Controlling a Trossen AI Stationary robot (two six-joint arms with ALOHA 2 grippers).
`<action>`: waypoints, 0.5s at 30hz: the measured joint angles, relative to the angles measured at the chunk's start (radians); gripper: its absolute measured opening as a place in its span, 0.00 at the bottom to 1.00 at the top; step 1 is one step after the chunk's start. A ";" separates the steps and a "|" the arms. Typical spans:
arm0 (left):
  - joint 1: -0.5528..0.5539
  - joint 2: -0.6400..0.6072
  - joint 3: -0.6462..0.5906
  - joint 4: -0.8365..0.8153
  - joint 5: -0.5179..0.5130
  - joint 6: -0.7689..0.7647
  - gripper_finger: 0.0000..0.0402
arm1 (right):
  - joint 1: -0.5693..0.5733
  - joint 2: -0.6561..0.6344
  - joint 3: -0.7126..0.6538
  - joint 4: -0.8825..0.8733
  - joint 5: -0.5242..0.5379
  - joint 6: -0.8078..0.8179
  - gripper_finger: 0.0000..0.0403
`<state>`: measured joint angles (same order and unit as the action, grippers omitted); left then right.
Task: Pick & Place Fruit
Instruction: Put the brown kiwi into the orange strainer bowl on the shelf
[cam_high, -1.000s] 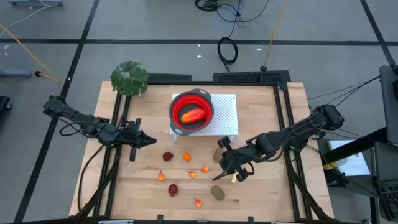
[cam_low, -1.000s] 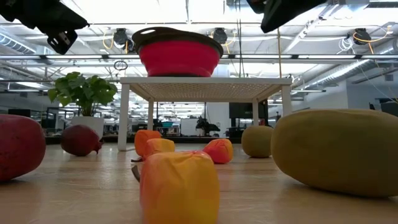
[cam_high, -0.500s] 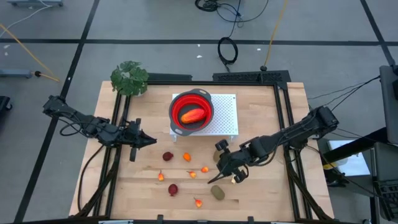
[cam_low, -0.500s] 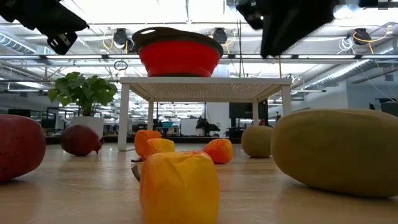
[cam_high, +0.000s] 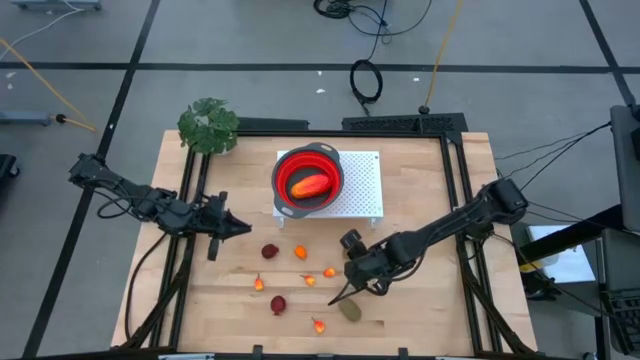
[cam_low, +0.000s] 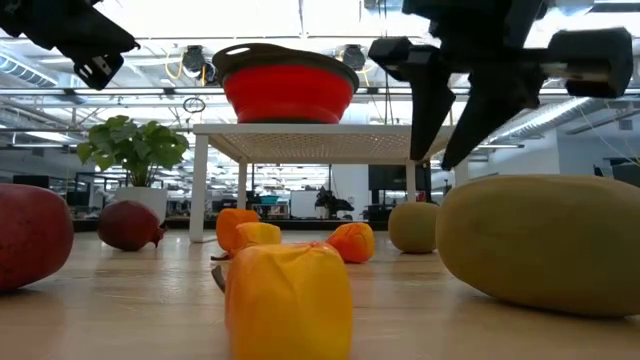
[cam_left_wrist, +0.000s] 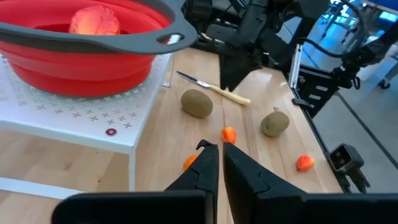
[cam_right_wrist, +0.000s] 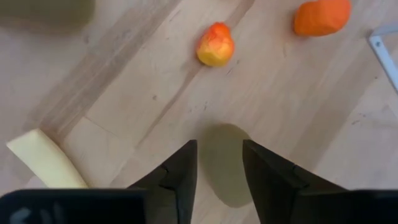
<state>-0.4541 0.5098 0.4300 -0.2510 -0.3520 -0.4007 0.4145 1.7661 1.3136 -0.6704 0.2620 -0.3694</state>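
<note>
My right gripper (cam_low: 436, 158) hangs open, slanting down, above the table's middle, over the farther olive-brown fruit (cam_left_wrist: 197, 102). That fruit seems to be the dim oval between the fingers (cam_right_wrist: 225, 180); nothing is touched. The nearer olive fruit (cam_high: 350, 310) lies on the wood toward the near edge. Dark red fruits (cam_high: 270, 251) (cam_high: 278, 304) and tiny orange ones (cam_high: 329, 271) lie scattered to the left. The long red-orange fruit (cam_high: 310, 185) lies in the red bowl (cam_high: 283, 170). My left gripper (cam_high: 245, 229) waits shut at the table's left, raised.
A pale-handled knife (cam_left_wrist: 214, 87) lies on the wood right beside my right gripper's fingers, its handle (cam_right_wrist: 43, 168) toward the near edge. The bowl stands on a white perforated stand (cam_high: 365, 185) at the far middle. A potted plant (cam_high: 208, 125) stands at the far left corner.
My right gripper has come down, rolling a little, and now covers the farther olive fruit in the high view. In the low view its fingers have dropped into the picture and now stand apart. No fruit has moved.
</note>
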 joint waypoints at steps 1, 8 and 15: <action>0.000 0.000 0.000 -0.005 0.010 0.000 0.04 | 0.000 0.002 0.000 0.000 0.000 -0.009 0.32; 0.000 0.000 0.000 -0.010 0.041 0.002 0.00 | 0.000 0.004 0.000 0.008 0.007 -0.012 0.35; 0.000 0.000 0.000 -0.010 0.060 0.005 0.04 | 0.002 0.004 0.000 0.009 0.053 0.081 0.34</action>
<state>-0.4541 0.5101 0.4301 -0.2611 -0.2921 -0.3959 0.4168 1.7699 1.3138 -0.6618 0.3146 -0.2880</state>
